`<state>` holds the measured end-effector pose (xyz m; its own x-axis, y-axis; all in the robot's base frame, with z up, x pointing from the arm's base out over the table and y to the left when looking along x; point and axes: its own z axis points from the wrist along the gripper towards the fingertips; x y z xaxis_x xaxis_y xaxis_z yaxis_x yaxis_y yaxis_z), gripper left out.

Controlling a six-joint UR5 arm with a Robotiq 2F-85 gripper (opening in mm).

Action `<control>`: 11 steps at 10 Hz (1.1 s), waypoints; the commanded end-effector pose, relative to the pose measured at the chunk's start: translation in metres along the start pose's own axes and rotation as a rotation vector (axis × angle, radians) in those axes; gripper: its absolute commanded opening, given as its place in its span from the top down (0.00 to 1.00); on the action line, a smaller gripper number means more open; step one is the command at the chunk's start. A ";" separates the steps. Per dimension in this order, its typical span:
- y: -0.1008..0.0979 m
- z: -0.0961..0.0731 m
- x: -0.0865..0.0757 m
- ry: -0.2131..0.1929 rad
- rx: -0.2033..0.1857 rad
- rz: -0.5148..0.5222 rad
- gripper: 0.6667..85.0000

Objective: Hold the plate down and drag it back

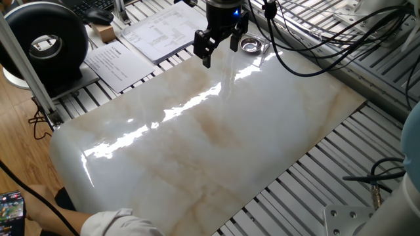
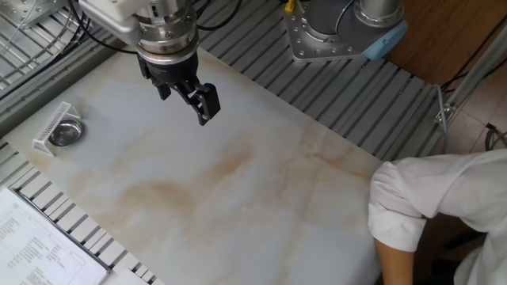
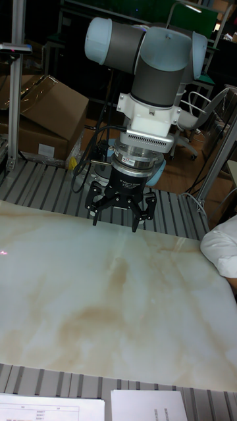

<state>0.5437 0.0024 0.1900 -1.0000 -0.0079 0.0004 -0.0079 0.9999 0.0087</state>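
The plate [image 1: 251, 45] is a small shiny silver dish at the far corner of the marble slab [image 1: 216, 144]. In the other fixed view the plate [image 2: 66, 133] lies at the slab's left edge, against a white perforated piece [image 2: 49, 127]. My gripper [image 1: 220, 48] hangs above the slab, a short way left of the plate and apart from it. The gripper [image 2: 186, 98] is open, and nothing is between its fingers. In the tall fixed view the gripper [image 3: 117, 216] points down over the slab's far edge; the plate is out of that view.
Printed sheets [image 1: 157, 29] and a black round device [image 1: 46, 46] lie beyond the slab. A person's white sleeve [image 2: 432, 210] rests at the slab's near corner, with a phone [image 1: 10, 208] in hand. Cables [image 1: 308, 39] trail near the plate. The robot base [image 2: 341, 28] stands beside the slab.
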 end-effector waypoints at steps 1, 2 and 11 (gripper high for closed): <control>0.040 -0.003 -0.015 -0.070 -0.130 -0.126 0.50; 0.045 -0.001 -0.014 -0.077 -0.106 -0.109 0.51; 0.002 0.006 -0.014 -0.062 -0.006 -0.237 0.53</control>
<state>0.5574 0.0307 0.1866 -0.9842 -0.1587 -0.0788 -0.1622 0.9859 0.0401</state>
